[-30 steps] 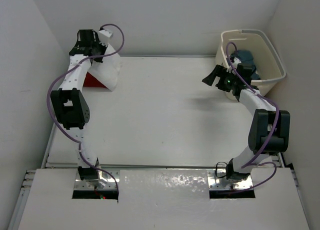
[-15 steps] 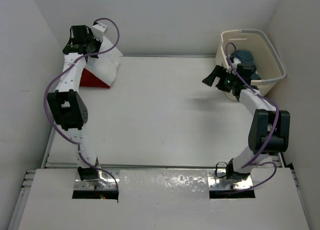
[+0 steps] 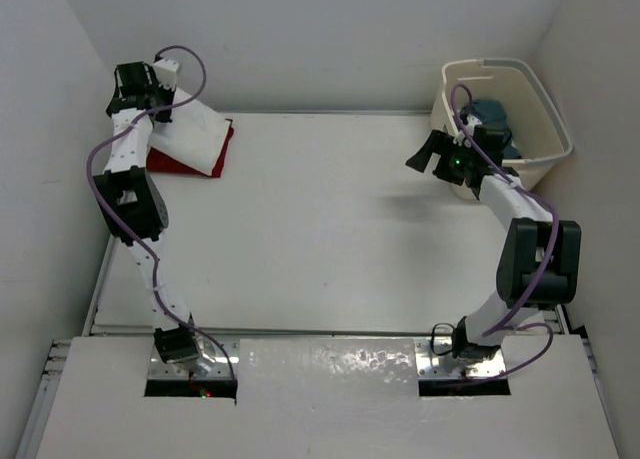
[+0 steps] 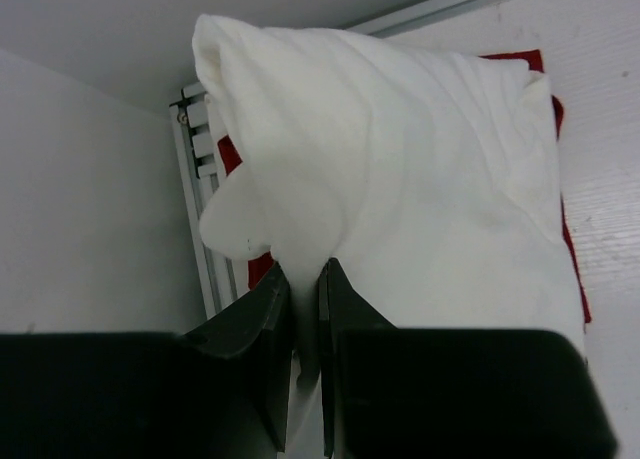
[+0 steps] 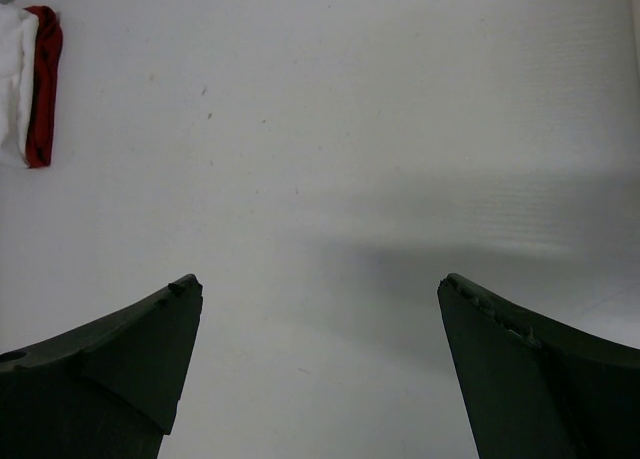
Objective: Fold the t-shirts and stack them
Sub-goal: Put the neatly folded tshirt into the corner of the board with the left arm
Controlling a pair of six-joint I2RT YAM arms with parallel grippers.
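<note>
Left end effector (image 4: 305, 284) pinches the white t-shirt (image 4: 400, 179) atop the red t-shirt (image 4: 515, 57) — right end effector (image 5: 320, 284) gapes wide, empty.

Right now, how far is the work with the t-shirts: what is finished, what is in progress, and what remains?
Done, it seems: the red shirt lies flat in the far left corner. In hand: the white shirt lies on top of it, one edge pinched by the left gripper, not released. Left: the teal shirt lies in the basket; the right gripper hangs open nearby, empty.
</note>
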